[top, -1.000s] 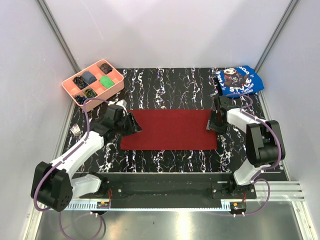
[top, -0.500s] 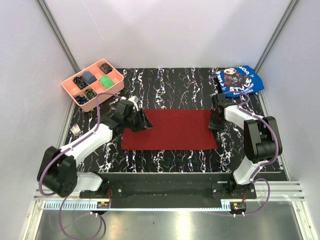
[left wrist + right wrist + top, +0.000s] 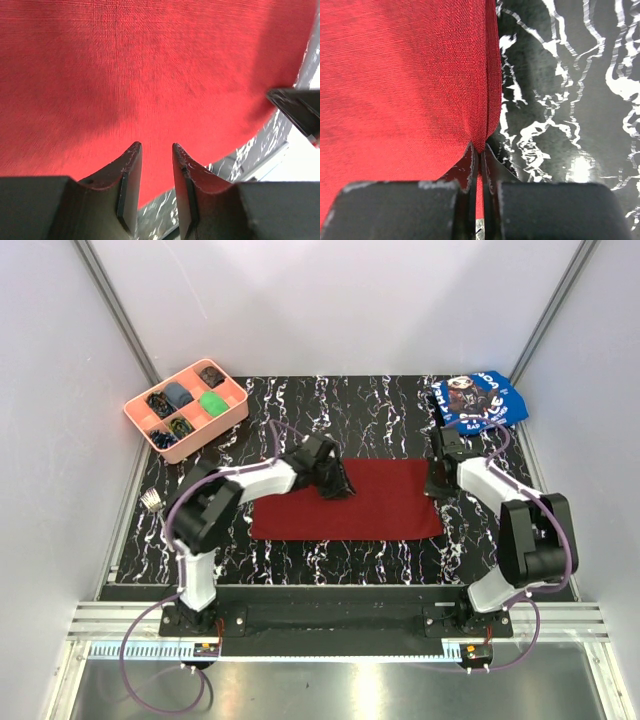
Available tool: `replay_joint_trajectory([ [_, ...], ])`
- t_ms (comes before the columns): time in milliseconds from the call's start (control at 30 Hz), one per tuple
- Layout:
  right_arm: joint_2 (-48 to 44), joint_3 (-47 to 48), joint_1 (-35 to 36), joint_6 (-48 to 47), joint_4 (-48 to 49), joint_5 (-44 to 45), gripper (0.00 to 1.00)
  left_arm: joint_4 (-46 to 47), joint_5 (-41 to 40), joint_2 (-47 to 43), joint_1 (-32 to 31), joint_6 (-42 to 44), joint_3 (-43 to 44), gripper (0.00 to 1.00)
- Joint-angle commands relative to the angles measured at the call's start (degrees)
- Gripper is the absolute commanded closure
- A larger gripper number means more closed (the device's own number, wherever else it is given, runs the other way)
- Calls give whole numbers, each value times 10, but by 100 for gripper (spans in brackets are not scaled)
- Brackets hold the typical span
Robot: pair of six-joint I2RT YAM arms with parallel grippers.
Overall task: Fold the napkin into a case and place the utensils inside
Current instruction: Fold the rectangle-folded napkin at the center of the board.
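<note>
Noting first a pink tray (image 3: pixel 212 430) with small items in its compartments at the far left corner of the bench (image 3: pixel 350 415), and a blue cloth (image 3: pixel 480 402) crumpled at the far right corner, both well apart from the napkin (image 3: pixel 370 505). Reading white capitals on that blue cloth, beginning "STY", with the rest too small to make out. Spotting the utensils (image 3: pixel 152 502) as a small silver glint at the bench's left edge, just left of the left arm's elbow and well apart from the red cloth.

Finding the napkin lying flat as 1 dark red rectangle across the middle of the bench, long sides running left to right. Reaching the left arm (image 3: pixel 250 480) in from the left over the napkin's far left part, with the left jaws parted by a narrow gap low over the cloth and nothing seen clamped between them. Pinching the napkin's right edge, toward its far end, with the right jaws pressed together on a thin fold of cloth.

Showing black, white-veined bench on all 4 sides of the napkin, widest on the left side and crossed there by the left arm. Closing the bench in with pale walls left, far and right, and a metal rail along the near edge.
</note>
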Motion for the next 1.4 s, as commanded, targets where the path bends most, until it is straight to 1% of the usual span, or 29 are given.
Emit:
replay_joint_trajectory([
  [0, -63, 1, -8, -22, 21, 25, 100, 25, -23, 60, -17, -65, 52, 67],
  [67, -79, 2, -9, -26, 34, -3, 100, 32, -20, 75, -26, -80, 58, 66],
  [133, -98, 3, -9, -30, 45, -52, 100, 39, -25, 85, -35, -91, 56, 65],
  [167, -106, 2, -9, -36, 65, -74, 100, 43, -32, 85, -37, -96, 52, 65],
  [200, -109, 1, -9, -37, 72, -111, 100, 50, -35, 80, -37, -102, 46, 65],
  [233, -109, 4, -9, -37, 76, -129, 100, 63, -38, 76, -40, -104, 33, 66],
  [300, -107, 17, 4, -35, 78, -162, 100, 76, -40, 60, -41, -103, 24, 65],
  [367, -107, 27, 16, -30, 74, -177, 100, 78, -42, 41, -42, -89, 13, 64],
  [467, -112, 39, 41, -15, 71, -195, 100, 54, -40, -10, -35, -53, 0, 63],
  [500, -112, 47, 58, -12, 69, -196, 100, 48, -37, -45, -32, -35, -6, 62],
  [567, -111, 56, 74, -4, 61, -197, 100, 27, -46, -84, -16, -21, -43, 62],
  [600, -112, 66, 91, -1, 60, -202, 100, 15, -52, -128, -9, -6, -59, 62],
  [633, -112, 70, 99, 3, 59, -202, 100, 8, -58, -151, 9, 1, -96, 61],
  [667, -110, 80, 112, 9, 58, -202, 100, 3, -67, -194, 20, 11, -117, 61],
  [700, -108, 88, 122, 13, 57, -199, 100, -2, -70, -213, 31, 13, -140, 61],
  [733, -104, 95, 147, 15, 57, -196, 100, -2, -72, -235, 55, 16, -184, 61],
  [767, -92, 111, 158, 23, 58, -193, 100, 0, -74, -269, 65, 22, -206, 61],
  [800, -83, 121, 170, 27, 58, -193, 100, -5, -79, -283, 84, 26, -226, 61],
  [867, -48, 150, 204, 40, 65, -191, 100, -11, -102, -320, 98, 40, -272, 61],
  [967, 7, 186, 244, 59, 81, -199, 100, -25, -136, -348, 115, 53, -309, 61],
  [1133, 99, 239, 291, 90, 117, -211, 100, -28, -150, -330, 118, 57, -335, 62],
  [1267, 147, 280, 315, 110, 143, -224, 100, -1, -146, -339, 118, 41, -371, 63],
  [1367, 170, 284, 325, 137, 165, -234, 100, 3, -154, -349, 119, 41, -388, 64],
])
